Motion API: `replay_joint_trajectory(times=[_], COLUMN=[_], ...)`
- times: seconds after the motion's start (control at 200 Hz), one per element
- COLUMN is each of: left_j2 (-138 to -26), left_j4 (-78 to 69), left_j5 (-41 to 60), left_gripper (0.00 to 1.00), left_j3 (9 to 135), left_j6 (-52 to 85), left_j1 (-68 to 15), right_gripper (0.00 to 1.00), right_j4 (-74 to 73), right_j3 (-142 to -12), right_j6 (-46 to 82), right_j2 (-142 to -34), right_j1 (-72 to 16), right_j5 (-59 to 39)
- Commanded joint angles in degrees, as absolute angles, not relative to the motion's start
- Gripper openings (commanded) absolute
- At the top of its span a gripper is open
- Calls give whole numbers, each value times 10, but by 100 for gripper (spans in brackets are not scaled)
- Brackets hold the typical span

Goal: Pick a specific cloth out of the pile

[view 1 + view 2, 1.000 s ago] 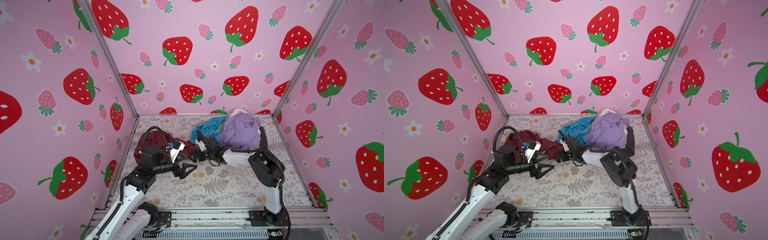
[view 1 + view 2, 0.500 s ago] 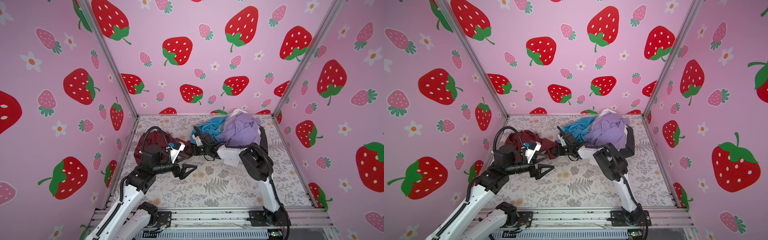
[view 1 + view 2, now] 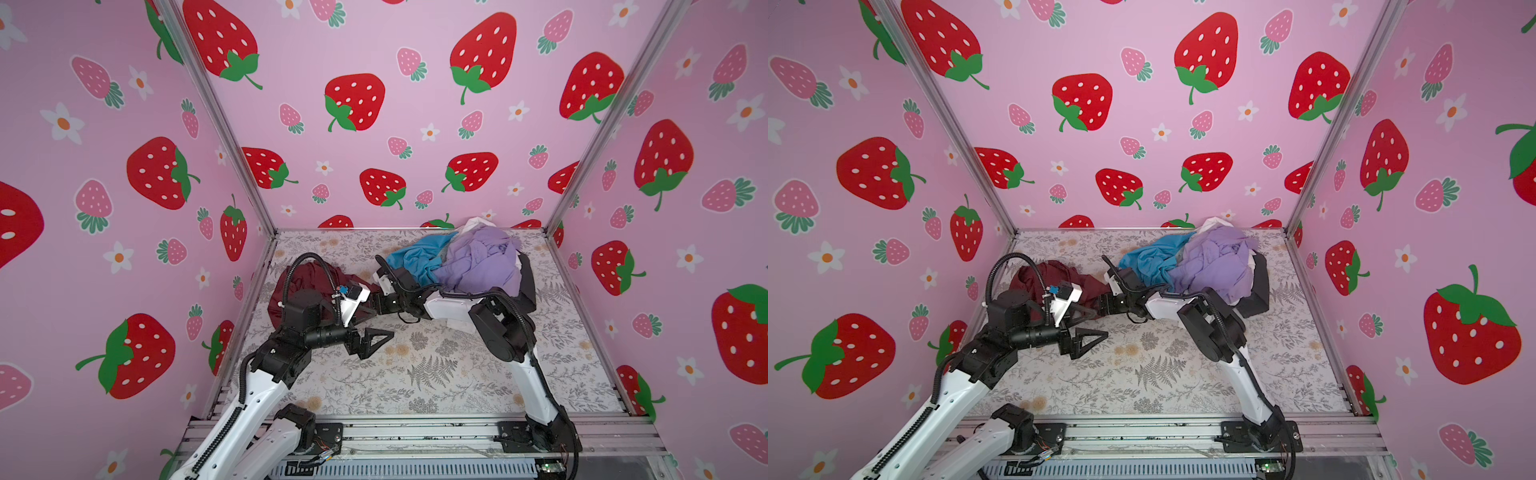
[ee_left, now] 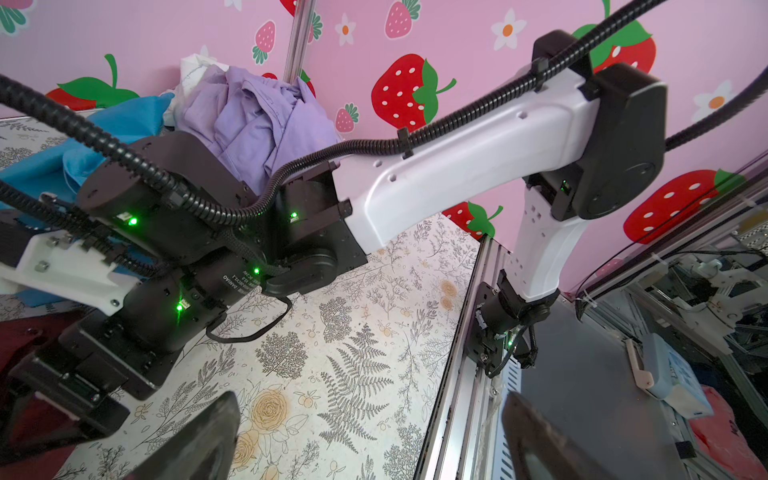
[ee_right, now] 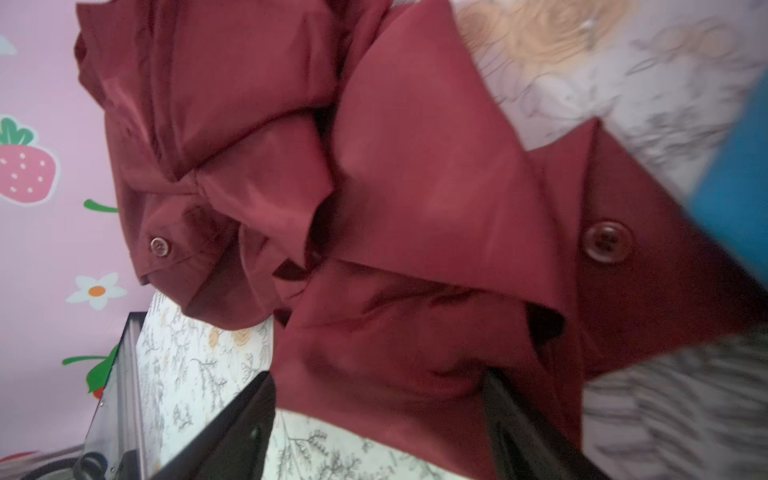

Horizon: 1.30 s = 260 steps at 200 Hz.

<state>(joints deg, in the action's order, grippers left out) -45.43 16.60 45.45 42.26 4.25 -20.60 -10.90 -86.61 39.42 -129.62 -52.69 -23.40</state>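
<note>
The dark maroon cloth of thin, shiny fabric (image 3: 297,280) lies crumpled at the floral-print table's (image 3: 436,374) far left, left of the mixed-colour garment pile (image 3: 469,262), its right edge between the spread jaws of the right gripper (image 5: 380,376), while the left gripper (image 3: 376,343) hovers nearer, spread and empty.

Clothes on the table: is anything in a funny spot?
The dark red shirt lies crumpled on its own, to one side of the pile of blue, purple, white and black clothes. The right gripper straddles the shirt's edge.
</note>
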Motion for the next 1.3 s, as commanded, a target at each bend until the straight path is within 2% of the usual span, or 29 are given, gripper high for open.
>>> replay_joint_trajectory(times=[0.0, 0.32, 0.555, 0.771, 0.991, 1.131, 1.296], left_j2=[-446, -439, -431, -418, -420, -434, -459], left_j4=[165, 163, 161, 158, 167, 202, 216], left_j5=[460, 462, 469, 472, 463, 373, 128], left_gripper=[99, 99, 99, 99, 99, 99, 99], left_j3=[447, 445, 446, 444, 449, 466, 473], left_j6=[32, 35, 38, 41, 38, 38, 48], left_j1=[-209, -209, -209, -213, -219, -221, -222], right_gripper=[80, 82, 100, 100, 100, 100, 100], right_j4=[-106, -109, -127, -107, -47, 14, 48], right_j3=[-878, -889, -825, -762, -655, -601, -553], right_j6=[416, 410, 369, 346, 294, 242, 179], right_j2=[-1324, -1318, -1207, -1108, -959, -845, -730], right_j1=[-547, -566, -564, -545, -473, -400, -302], right_j5=[-262, -273, -255, -220, -143, -68, 48])
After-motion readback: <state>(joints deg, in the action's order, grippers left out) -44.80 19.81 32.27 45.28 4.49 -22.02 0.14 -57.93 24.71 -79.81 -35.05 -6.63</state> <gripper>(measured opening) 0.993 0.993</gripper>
